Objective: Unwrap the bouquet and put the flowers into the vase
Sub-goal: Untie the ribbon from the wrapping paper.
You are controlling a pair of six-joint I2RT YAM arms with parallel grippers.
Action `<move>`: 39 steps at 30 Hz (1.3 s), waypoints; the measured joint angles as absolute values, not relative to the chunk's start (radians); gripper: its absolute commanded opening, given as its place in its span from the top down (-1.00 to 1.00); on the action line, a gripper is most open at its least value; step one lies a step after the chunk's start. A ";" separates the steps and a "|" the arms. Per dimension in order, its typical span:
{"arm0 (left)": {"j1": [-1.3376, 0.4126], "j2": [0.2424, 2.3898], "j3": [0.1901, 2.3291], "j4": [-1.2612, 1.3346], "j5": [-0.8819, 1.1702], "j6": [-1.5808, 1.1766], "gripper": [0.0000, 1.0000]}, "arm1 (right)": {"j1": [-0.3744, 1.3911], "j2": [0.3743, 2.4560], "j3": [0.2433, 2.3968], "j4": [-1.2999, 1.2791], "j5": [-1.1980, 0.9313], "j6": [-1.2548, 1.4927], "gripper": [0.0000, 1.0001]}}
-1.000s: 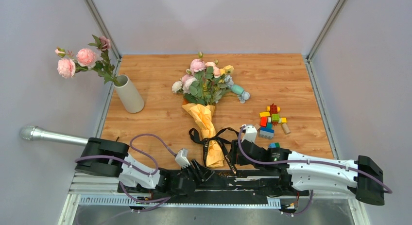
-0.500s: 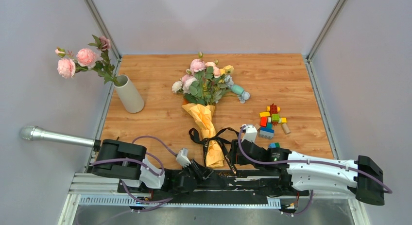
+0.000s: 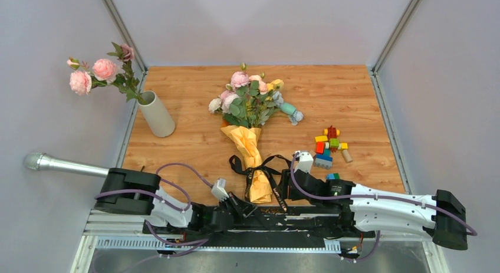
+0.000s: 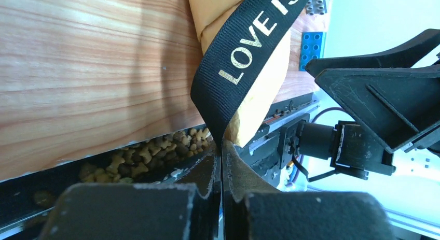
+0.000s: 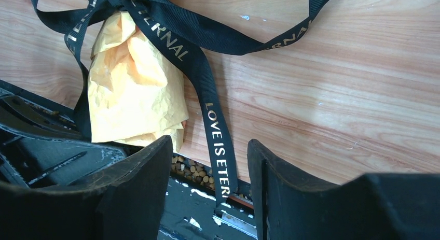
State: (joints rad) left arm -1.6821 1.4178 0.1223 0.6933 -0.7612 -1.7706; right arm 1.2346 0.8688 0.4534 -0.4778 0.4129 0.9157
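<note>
On the wood table [image 3: 194, 108], crinkled orange-tan bouquet [image 3: 250, 140], black strap [image 4: 244, 48] inside clamped left claw [image 4: 222, 149]; right claw [image 5: 208, 146] apart.

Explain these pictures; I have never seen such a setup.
These are two robot arms, the left arm and the right arm, bolted at the near edge of a table. The wide picture comes from a camera above and behind them; the other two come from a camera on each wrist. On the table are a bouquet in orange paper, a white vase holding pink flowers, and toy blocks. The left arm's fingers are shut on the end of the bouquet's black ribbon. The right arm's fingers stand open, holding nothing; the ribbon's other tail shows between them.
</note>
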 measured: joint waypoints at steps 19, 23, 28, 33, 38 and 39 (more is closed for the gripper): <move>-1.320 0.926 0.150 0.268 -0.472 -1.273 1.00 | 1.122 0.865 0.446 -0.346 0.376 0.712 0.07; -1.255 0.873 0.199 0.160 -0.399 -1.157 1.00 | 0.995 0.867 0.402 -0.218 0.222 0.652 0.09; -1.209 0.881 0.214 0.104 -0.311 -1.056 1.00 | 0.908 0.899 0.361 -0.104 0.052 0.592 0.13; -1.206 0.921 0.245 0.065 -0.266 -0.991 1.00 | 0.832 0.923 0.319 0.005 -0.079 0.566 0.18; -1.203 0.937 0.257 0.063 -0.251 -0.960 1.00 | 0.787 0.982 0.284 0.105 -0.172 0.562 0.20; -1.203 0.941 0.257 0.063 -0.248 -0.957 1.00 | 0.785 1.000 0.279 0.128 -0.186 0.562 0.20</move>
